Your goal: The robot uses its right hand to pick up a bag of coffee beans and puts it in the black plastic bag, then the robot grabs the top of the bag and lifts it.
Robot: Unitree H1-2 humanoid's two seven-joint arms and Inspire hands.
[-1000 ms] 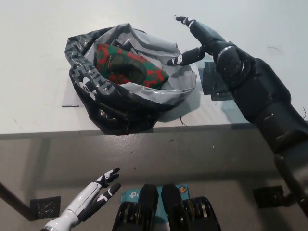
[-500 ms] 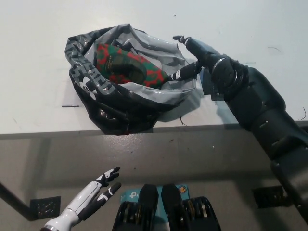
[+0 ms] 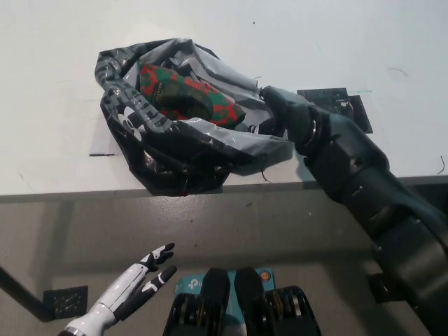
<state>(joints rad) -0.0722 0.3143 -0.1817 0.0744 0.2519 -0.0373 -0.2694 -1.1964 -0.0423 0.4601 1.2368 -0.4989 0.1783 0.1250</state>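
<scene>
The black plastic bag (image 3: 150, 129) lies open on the white table (image 3: 56, 77), its grey lining showing. Inside it rests the bag of coffee beans (image 3: 183, 92), red and green patterned. My black right hand (image 3: 281, 115) is at the bag's right rim, with its fingers closed around the crumpled rim and mostly hidden by the plastic. My white left hand (image 3: 140, 282) rests low at the lower left, below the table edge, open with fingers apart and holding nothing.
Black tape squares (image 3: 334, 99) are stuck on the table just right of my right hand. A small black mark (image 3: 102, 154) sits left of the bag. The table's front edge (image 3: 70, 192) runs just below the bag, with grey floor beneath.
My right hand has come down and left from above the bag's right side onto its rim and closed there. The rim has crumpled inward. The left hand has not moved.
</scene>
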